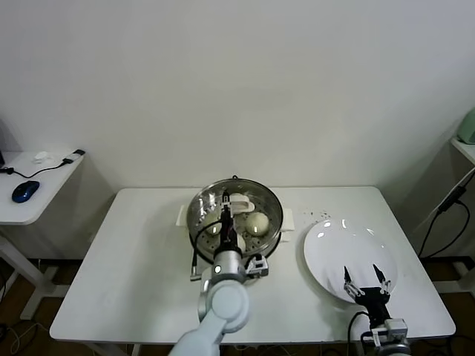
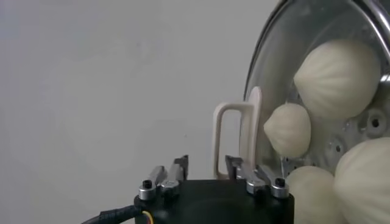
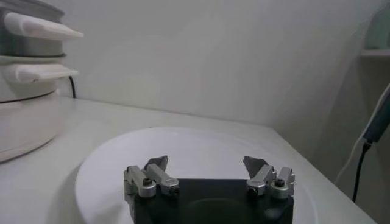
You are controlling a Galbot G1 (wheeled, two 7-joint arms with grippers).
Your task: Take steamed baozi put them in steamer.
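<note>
The steamer [image 1: 276, 231] stands at the middle back of the table with the glass lid on it. Several cream baozi [image 1: 257, 222] lie inside and show through the glass in the left wrist view [image 2: 338, 76]. My left gripper [image 1: 225, 200] hovers over the lid, open and empty. In the left wrist view it [image 2: 207, 165] is at the lid's white handle [image 2: 234, 137]. My right gripper [image 1: 366, 280] is open and empty, low over the white plate [image 1: 334, 245]. It [image 3: 206, 164] shows over the bare plate [image 3: 183, 143] in the right wrist view.
The white table [image 1: 133, 282] has its front edge near my arms. A side desk with a blue mouse [image 1: 24, 190] stands at the far left. A cable [image 1: 445, 211] hangs at the right. The steamer's side [image 3: 24, 91] shows in the right wrist view.
</note>
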